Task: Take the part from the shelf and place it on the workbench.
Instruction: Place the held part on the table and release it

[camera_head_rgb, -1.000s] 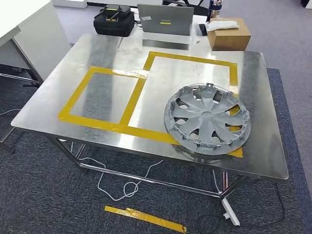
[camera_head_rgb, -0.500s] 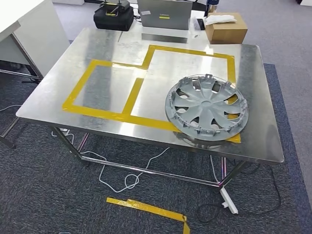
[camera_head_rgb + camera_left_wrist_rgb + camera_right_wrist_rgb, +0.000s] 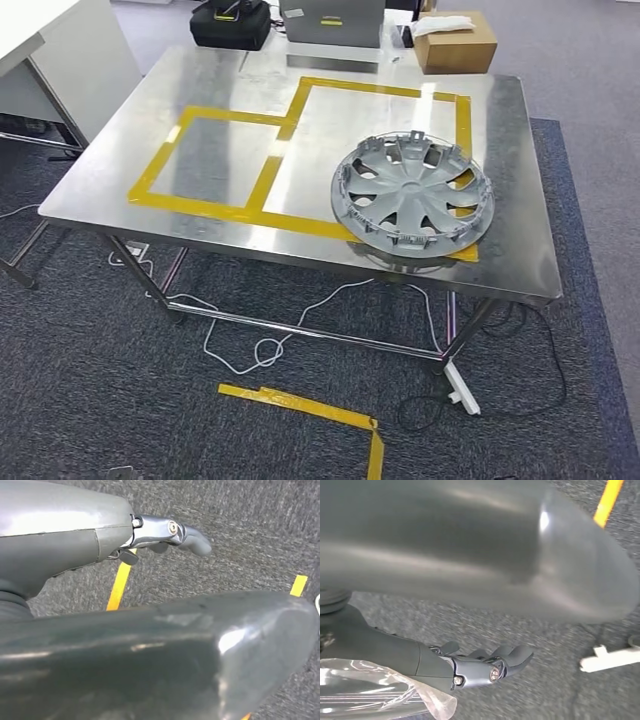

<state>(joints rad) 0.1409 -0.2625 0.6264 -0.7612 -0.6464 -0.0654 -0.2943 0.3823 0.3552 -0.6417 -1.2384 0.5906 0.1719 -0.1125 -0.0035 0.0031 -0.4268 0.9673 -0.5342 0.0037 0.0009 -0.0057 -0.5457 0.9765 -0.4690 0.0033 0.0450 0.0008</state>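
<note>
The whole head view has shifted since the earlier pictures: the workbench [image 3: 226,90] sits higher and a little smaller in the picture, more carpet and yellow floor tape [image 3: 302,405] show near the camera, and some of the things at the far edge are now cut off by the picture's top. That is the camera pulling back; the part has not changed its place on the bench.

The part, a grey wheel cover [image 3: 412,193], lies flat on the right half of the workbench with its ribbed, clipped inner side up. It is round, so it has no long axis, and its spokes fan out evenly from the hub. It rests over the near right corner of the larger yellow tape outline [image 3: 377,90], hiding most of that corner, with its near rim close to the bench's near edge.

At the far edge a black bag [image 3: 230,25] and a grey laptop-like case [image 3: 332,20] are cropped, and what lies on the cardboard box is hard to make out.

The wrist views show what the head view lacks. The left hand [image 3: 166,532] hangs over grey carpet, fingers stretched out straight and holding nothing. The right hand [image 3: 490,667] likewise hangs over carpet, fingers extended, somewhat apart and empty, with crinkled clear plastic wrap [image 3: 388,690] around its forearm and a white power strip [image 3: 610,659] on the floor nearby.
</note>
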